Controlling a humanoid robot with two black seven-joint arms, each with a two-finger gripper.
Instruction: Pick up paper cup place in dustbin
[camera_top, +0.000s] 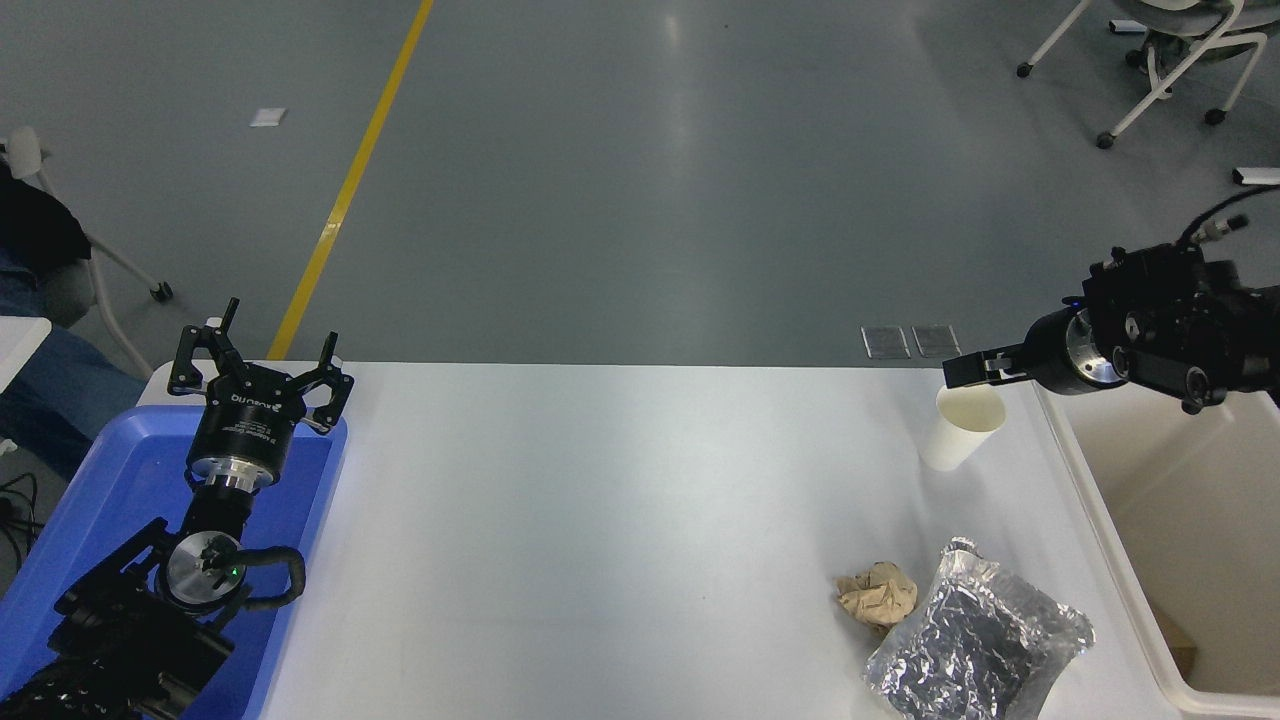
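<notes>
A: Head view, only one. Paper cup (962, 427) stood upright, mouth up, right of centre of the frame on the white table (620, 500), just left of the dustbin (1100, 520) rim. Cup looked empty.

B: Handling?

A: Judged light, thin-walled, easily crushed or tipped. Best taken across the side wall below the rolled rim, gently; the rim is the stiffest part.

B: Right gripper?

A: Right gripper (968, 369) entered from the right edge, pointing left, its tip just above the cup's far rim. Seen edge-on; could not tell how far the jaws stood apart, nor whether they touched the cup. Nothing visibly held.

B: Left?

A: Left gripper (260, 368) parked lower left over the blue tray (90, 520), jaws spread, empty.
</notes>
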